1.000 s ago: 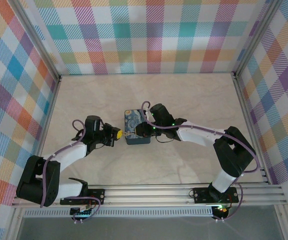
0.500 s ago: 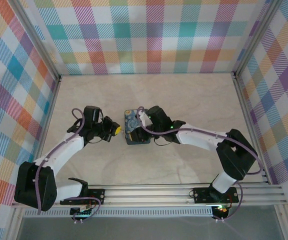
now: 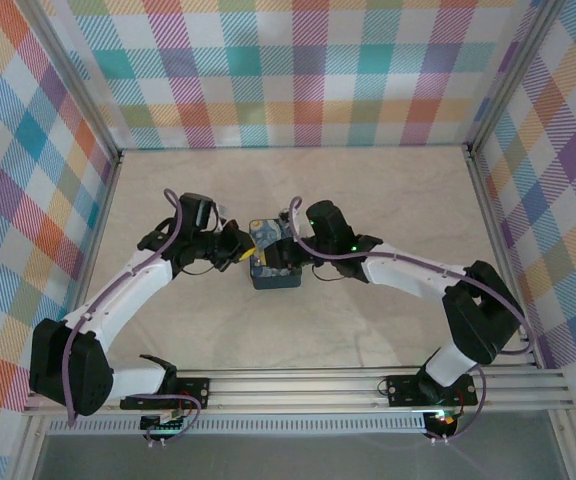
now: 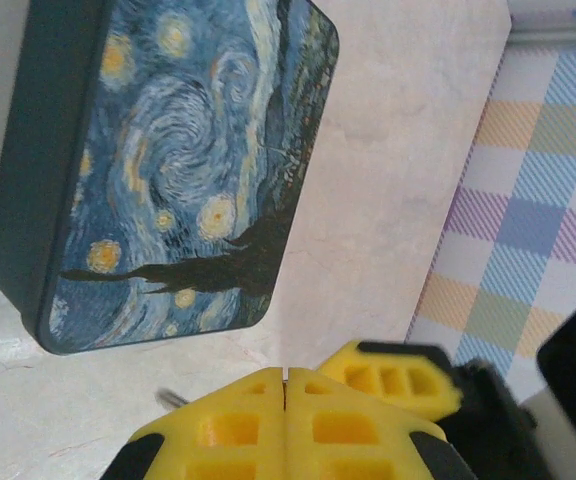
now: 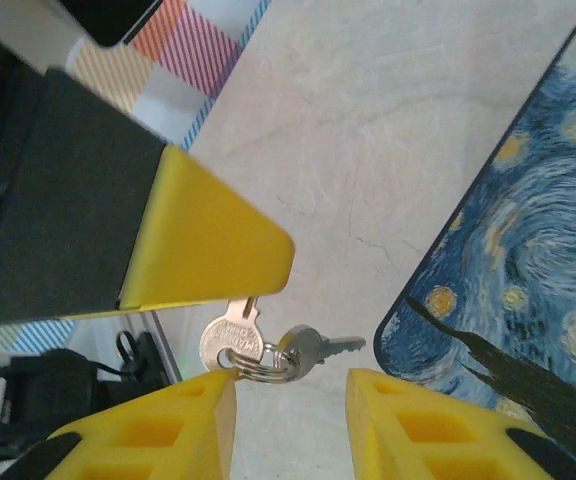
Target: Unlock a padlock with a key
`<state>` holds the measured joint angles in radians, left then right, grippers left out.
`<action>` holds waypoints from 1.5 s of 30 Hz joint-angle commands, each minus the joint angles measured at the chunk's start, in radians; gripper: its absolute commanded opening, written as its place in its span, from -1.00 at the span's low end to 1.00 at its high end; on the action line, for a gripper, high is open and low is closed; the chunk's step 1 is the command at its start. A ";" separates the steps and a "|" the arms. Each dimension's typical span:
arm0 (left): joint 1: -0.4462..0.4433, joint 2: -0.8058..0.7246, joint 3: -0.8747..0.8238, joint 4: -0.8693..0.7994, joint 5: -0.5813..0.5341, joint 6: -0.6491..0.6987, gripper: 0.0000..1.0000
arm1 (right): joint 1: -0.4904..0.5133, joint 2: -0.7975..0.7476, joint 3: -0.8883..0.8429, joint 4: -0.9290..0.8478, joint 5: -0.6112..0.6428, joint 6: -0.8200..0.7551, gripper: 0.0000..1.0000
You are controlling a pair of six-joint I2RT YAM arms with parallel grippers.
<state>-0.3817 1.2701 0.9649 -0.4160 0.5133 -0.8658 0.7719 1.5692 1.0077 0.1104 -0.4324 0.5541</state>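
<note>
Pale marbled table (image 3: 368, 190) is carrying a blue swirl-painted box (image 4: 168, 170). Just off its corner the left gripper (image 4: 284, 388), fingers pressed together, is apparently pinching the blade of the key (image 5: 230, 332), whose head is hanging on a ring (image 5: 258, 366) with a second key (image 5: 318, 345). The right gripper (image 5: 293, 390) is waiting beneath the ring with fingers apart, holding nothing, and I cannot tell where the padlock is. Judgement: the key is looking light, thin, stiff and slick, with the ring free to swing, so pinching flat across the head seems safest.

The key (image 5: 230, 335) has its blade hidden behind the left gripper (image 5: 271, 260).
</note>
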 commanded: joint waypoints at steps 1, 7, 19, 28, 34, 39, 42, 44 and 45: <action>-0.023 0.004 0.043 0.030 0.030 0.104 -1.00 | -0.009 -0.058 -0.045 0.100 -0.030 0.131 -0.31; -0.042 0.007 0.042 0.079 0.059 0.125 -1.00 | -0.010 -0.064 -0.041 0.097 -0.068 0.113 -0.29; -0.043 -0.006 0.025 0.130 0.100 0.099 -1.00 | -0.010 -0.043 -0.037 0.159 -0.129 0.127 -0.45; -0.042 -0.014 0.011 0.176 0.084 0.078 -1.00 | -0.025 -0.053 -0.078 0.204 -0.141 0.168 -0.80; -0.042 -0.023 0.000 0.169 0.048 0.072 -0.78 | -0.033 -0.063 -0.096 0.184 -0.127 0.147 -0.97; -0.037 -0.030 0.003 0.152 0.025 0.072 -0.40 | -0.042 -0.058 -0.098 0.146 -0.120 0.121 -1.00; -0.027 -0.032 0.007 0.146 0.023 0.077 -0.18 | -0.052 -0.049 -0.091 0.104 -0.117 0.092 -1.00; -0.018 -0.024 0.016 0.087 0.025 0.090 -0.05 | -0.055 -0.047 -0.084 0.066 -0.112 0.063 -1.00; -0.016 -0.017 0.025 0.061 0.030 0.103 -0.04 | -0.056 -0.048 -0.078 0.039 -0.107 0.039 -1.00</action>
<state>-0.4091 1.2655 0.9714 -0.2939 0.5472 -0.7910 0.7254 1.5238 0.9131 0.2123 -0.5350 0.6636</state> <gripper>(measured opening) 0.472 0.049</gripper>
